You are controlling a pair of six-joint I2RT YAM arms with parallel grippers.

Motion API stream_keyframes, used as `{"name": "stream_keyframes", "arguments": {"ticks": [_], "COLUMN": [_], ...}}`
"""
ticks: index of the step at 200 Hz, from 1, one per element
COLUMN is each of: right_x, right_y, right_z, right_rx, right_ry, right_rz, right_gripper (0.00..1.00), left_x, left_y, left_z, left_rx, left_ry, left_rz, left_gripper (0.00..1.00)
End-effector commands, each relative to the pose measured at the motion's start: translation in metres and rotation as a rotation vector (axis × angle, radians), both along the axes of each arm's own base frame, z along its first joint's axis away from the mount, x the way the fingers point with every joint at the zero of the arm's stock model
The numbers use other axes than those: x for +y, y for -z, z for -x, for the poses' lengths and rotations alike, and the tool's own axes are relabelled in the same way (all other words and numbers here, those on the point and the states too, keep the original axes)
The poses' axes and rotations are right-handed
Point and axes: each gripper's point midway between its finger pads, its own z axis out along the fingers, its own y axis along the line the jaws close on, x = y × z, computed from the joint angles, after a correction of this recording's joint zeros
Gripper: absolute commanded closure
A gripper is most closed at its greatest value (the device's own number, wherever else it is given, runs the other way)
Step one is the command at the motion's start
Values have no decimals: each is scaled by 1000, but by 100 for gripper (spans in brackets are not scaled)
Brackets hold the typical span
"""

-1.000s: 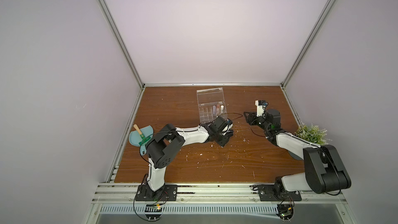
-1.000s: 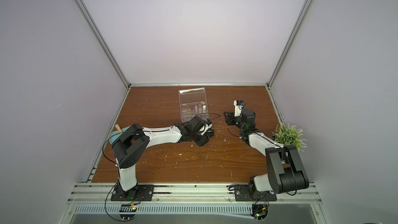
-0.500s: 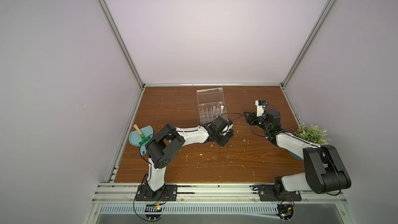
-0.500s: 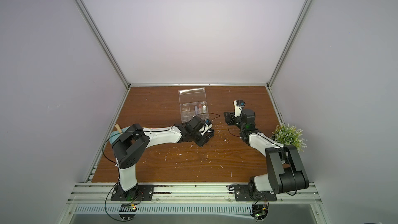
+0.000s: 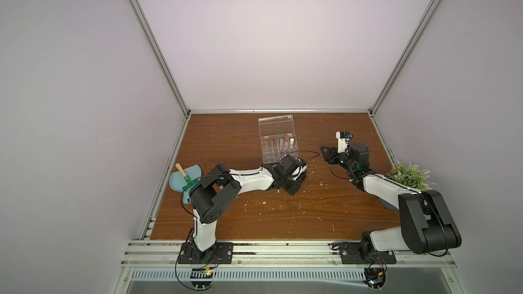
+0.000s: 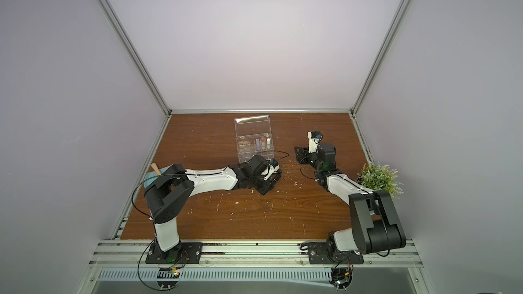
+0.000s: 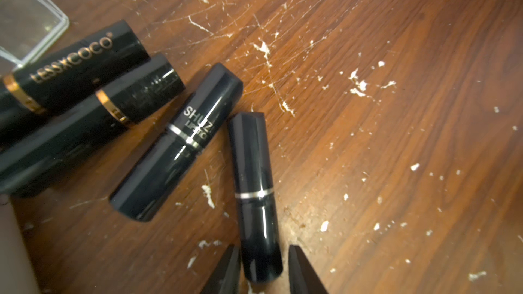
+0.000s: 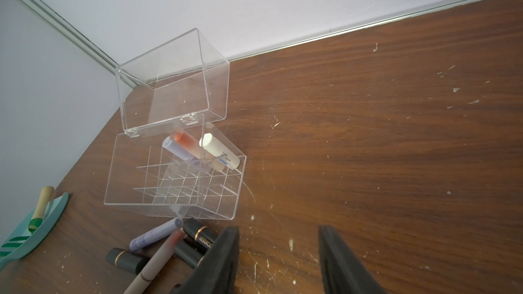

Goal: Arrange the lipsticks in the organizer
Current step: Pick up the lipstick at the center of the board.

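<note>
The clear organizer (image 5: 278,148) (image 8: 169,182) stands at the back with its lid up. A lilac, a pink and a white lipstick (image 8: 219,151) stand in its rear cells. Several lipsticks lie on the table in front of it: black ones (image 7: 181,142) (image 7: 76,66), a lilac one (image 8: 154,234) and a beige-pink one (image 8: 158,261). My left gripper (image 7: 263,253) (image 5: 295,186) is low over them, its fingers either side of one end of a black lipstick (image 7: 253,176) with a silver band, a thin gap on one side. My right gripper (image 8: 278,233) (image 5: 325,152) hovers open, holding nothing.
A teal dustpan (image 5: 184,178) with a wooden-handled brush lies at the table's left edge. A small green plant (image 5: 409,176) stands at the right edge beside my right arm. White flecks litter the wooden table (image 5: 283,216).
My left gripper's jaws have narrowed around the black lipstick. That arm has shifted slightly toward the front; my right arm stays where it was.
</note>
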Motion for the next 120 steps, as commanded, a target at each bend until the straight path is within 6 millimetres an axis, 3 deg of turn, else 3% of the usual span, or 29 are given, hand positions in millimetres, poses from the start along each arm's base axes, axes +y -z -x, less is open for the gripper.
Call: {"name": "stream_keyframes", "arguments": {"ticks": [1,43,61,72,120], "right_x": [8,12,11,11,9], "right_y": [-15,-16,-16,-16,-12], "right_z": [-4,-5,-6,-6,-9], "right_rx": [-27,-7,-4,0,13], "right_ry": [-45,-89,-91,-94,-97], "right_rz": [-46,-79,-81,-84,-93], "right_gripper": [48,48,48,48,48], "left_x": [-2,-2,-2,-4,-18], "left_y": [-21,-49,-45,-41,-33], "left_z": [6,4,1,-1,-4], "left_rx": [-22,-80,-86,-78,-41], "left_ry": [6,-14,-19,-16,-9], "left_rz": [46,130,108,93,98], "left_gripper": [69,69,46,38,36]}}
